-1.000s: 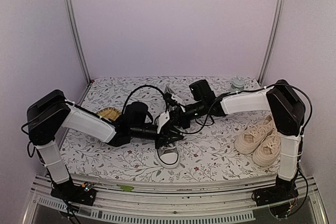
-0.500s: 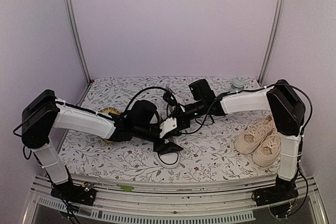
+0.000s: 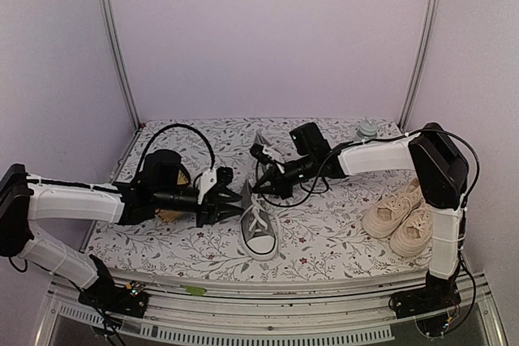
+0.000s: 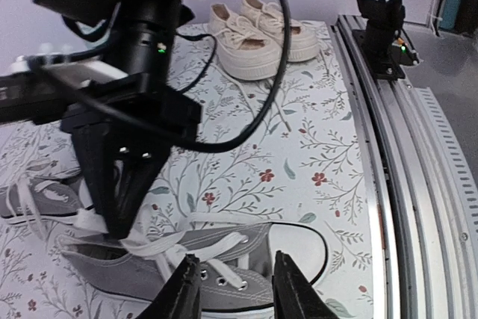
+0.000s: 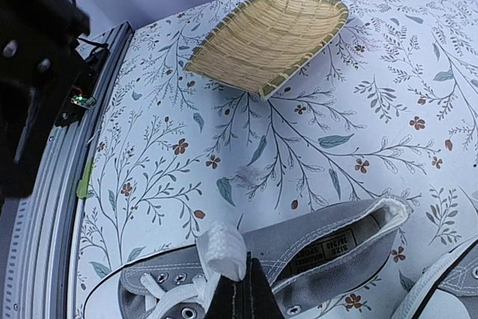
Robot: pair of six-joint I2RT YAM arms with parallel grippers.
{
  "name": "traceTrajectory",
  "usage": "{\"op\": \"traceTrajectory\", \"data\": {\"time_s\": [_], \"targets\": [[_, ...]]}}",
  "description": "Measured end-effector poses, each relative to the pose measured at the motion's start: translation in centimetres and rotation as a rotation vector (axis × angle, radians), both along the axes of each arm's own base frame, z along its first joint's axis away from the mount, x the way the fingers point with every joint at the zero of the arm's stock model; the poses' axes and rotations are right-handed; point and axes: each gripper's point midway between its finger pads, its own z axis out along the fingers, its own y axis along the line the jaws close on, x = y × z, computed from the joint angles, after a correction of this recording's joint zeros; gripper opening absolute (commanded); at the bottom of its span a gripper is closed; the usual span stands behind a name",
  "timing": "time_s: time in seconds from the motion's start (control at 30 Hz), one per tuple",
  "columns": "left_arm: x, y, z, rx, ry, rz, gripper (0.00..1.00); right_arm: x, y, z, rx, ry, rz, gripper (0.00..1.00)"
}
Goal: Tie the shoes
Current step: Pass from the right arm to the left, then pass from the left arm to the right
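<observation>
- Grey shoe [image 3: 259, 231] sits on the table [image 3: 324, 242].
- Your right gripper [image 5: 240, 268] is pinched on its white lace [image 5: 222, 248].
- Your left gripper [image 4: 237, 263] stands apart, holding nothing.

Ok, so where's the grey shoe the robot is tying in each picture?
Top external: the grey shoe lies mid-table, toe toward the near edge.
Left wrist: it lies along the bottom edge, toe to the right.
Right wrist: it lies across the bottom, its opening showing.
Shared landmark: the right gripper, shut on the white lace.
</observation>
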Motion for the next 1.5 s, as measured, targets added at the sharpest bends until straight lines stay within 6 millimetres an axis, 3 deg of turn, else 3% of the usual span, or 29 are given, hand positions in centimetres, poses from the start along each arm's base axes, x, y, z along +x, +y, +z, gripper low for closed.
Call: {"op": "traceTrajectory", "data": {"time_s": [0.1,0.23,0.37,0.53,0.87,0.97,1.27,1.5], "targets": [[2.9,2.0,0.6,-0.064,0.012,0.082,0.41,0.0,0.0,-0.1,-0.003,-0.002,0.003,0.01],[6.1,3.0,-0.1,-0.108,0.068,0.149,0.54,0.0,0.1,0.0,-0.003,-0.006,0.009,0.01],[8.2,2.2,-1.3,-0.113,0.122,0.142,0.56,0.0,0.2,-0.4,-0.008,-0.004,0.021,0.01],[9.9,0.1,-1.0,-0.135,0.124,0.084,0.5,-0.3,0.3,-1.1,-0.019,-0.006,0.041,0.01],[10.3,-0.8,-2.0,-0.12,0.132,0.035,0.26,-0.8,0.6,-0.6,-0.007,-0.024,0.08,0.01],[10.2,-0.8,-2.2,-0.113,0.137,0.031,0.0,-0.8,0.6,-0.7,-0.008,-0.027,0.083,0.06],[9.9,-0.1,-3.1,-0.103,0.145,0.067,0.0,-0.4,0.2,-0.4,-0.022,-0.021,0.067,0.38],[9.0,1.0,-3.7,-0.108,0.15,0.105,0.0,0.3,-1.0,-0.2,-0.041,-0.013,0.017,0.45]]}}
